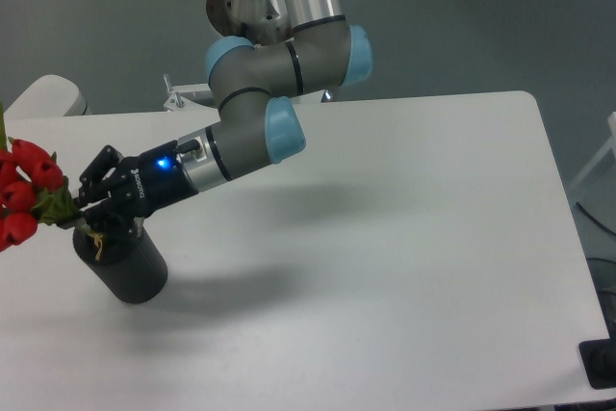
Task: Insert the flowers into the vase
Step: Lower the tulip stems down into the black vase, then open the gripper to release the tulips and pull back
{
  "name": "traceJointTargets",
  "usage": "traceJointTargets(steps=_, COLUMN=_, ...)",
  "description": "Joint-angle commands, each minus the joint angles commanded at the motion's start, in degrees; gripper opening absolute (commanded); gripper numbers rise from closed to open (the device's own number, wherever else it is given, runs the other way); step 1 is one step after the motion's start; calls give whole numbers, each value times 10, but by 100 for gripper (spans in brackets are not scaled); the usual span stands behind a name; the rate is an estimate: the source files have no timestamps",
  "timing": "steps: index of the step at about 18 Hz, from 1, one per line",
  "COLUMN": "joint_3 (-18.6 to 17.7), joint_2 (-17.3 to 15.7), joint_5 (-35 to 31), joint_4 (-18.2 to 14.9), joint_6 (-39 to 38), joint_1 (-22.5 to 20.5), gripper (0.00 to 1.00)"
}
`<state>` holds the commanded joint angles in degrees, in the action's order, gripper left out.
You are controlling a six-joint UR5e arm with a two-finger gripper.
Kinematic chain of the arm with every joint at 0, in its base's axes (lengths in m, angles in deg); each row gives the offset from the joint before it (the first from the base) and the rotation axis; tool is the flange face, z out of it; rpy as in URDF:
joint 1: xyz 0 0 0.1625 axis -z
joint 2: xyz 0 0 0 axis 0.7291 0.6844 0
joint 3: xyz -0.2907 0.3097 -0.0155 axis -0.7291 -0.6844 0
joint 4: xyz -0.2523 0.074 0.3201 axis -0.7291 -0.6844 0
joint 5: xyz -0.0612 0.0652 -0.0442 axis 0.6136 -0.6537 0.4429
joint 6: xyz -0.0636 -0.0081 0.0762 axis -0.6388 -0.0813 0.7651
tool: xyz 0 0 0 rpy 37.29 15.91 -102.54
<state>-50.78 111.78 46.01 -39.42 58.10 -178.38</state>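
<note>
1. The vase (130,267) stands upright on the white desk (385,238), its hole facing up.
2. The claw (85,216) is clamped on the flowers (27,201) just above the vase's rim.
3. The bunch lies steeply tilted: red heads point up and left of the vase, stems angling down toward its hole.

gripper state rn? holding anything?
Gripper: shut on the flowers, gripping the stems right above the vase opening.
</note>
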Motion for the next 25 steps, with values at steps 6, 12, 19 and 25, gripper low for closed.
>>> traceJointTargets(steps=6, joint_3=-7, joint_2=3, joint_5=-9, joint_4=2, joint_6=16, joint_1=-6, gripper=34)
traceJointTargets(steps=12, joint_3=-19, joint_2=3, joint_5=-9, joint_4=4, joint_6=32, joint_1=-14, gripper=39)
traceJointTargets(steps=19, joint_3=-29, joint_2=-1, joint_5=-8, joint_4=3, joint_6=32, joint_1=-32, gripper=93)
traceJointTargets(steps=25, joint_3=-41, joint_2=-4, joint_5=-7, joint_4=2, joint_6=29, joint_1=-59, gripper=100)
